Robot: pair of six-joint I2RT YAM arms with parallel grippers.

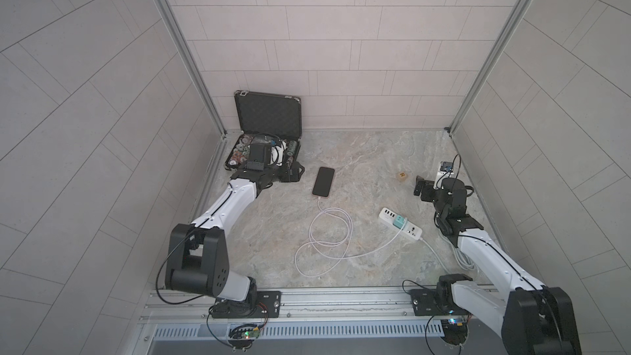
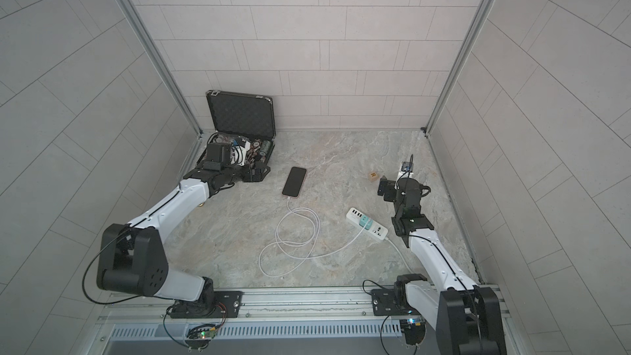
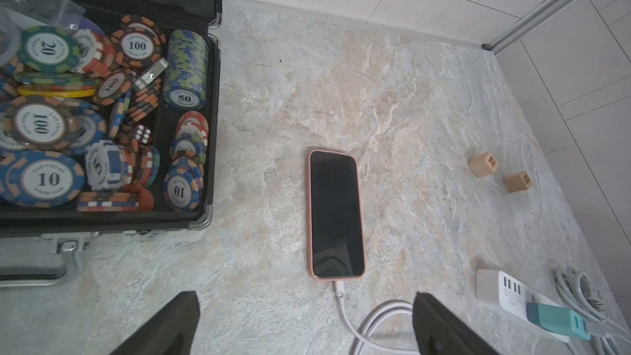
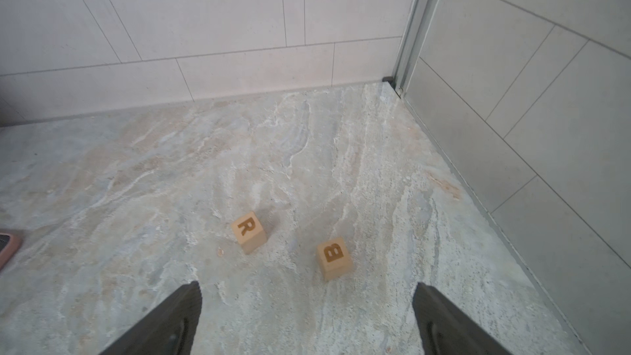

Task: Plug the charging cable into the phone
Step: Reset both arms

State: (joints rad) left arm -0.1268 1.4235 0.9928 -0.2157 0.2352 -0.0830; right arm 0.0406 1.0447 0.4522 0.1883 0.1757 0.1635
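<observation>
Both claws are released, jaws spread wide with nothing between them. In a top view the left claw [image 1: 292, 175] hovers left of centre, just in front of the open poker-chip case [image 1: 266, 119], and faces the phone [image 1: 323, 181]. The right claw [image 1: 420, 186] hangs at the right of the frame, well apart from the phone. Its wrist view shows it looking down on the block marked R [image 4: 248, 232] and the block marked B [image 4: 334, 257].

The phone lies flat near the centre of the frame, dark screen up, its long sides running almost up and down the picture. The charging cable [image 1: 329, 233] leaves the phone's lower short edge and falls in loose loops across the middle of the floor. It then runs right to the teal adapter [image 1: 398, 223], which sits in the white power strip [image 1: 411, 231].

In the left wrist view the plug tip [image 3: 339, 290] meets that short edge squarely with no gap showing, so the connector looks seated, though how deep cannot be told. The slack loops put no pull on the joint, which likely explains why the phone lies straight. With nothing left to steady, both claws standing clear and empty suits a task that appears complete.
</observation>
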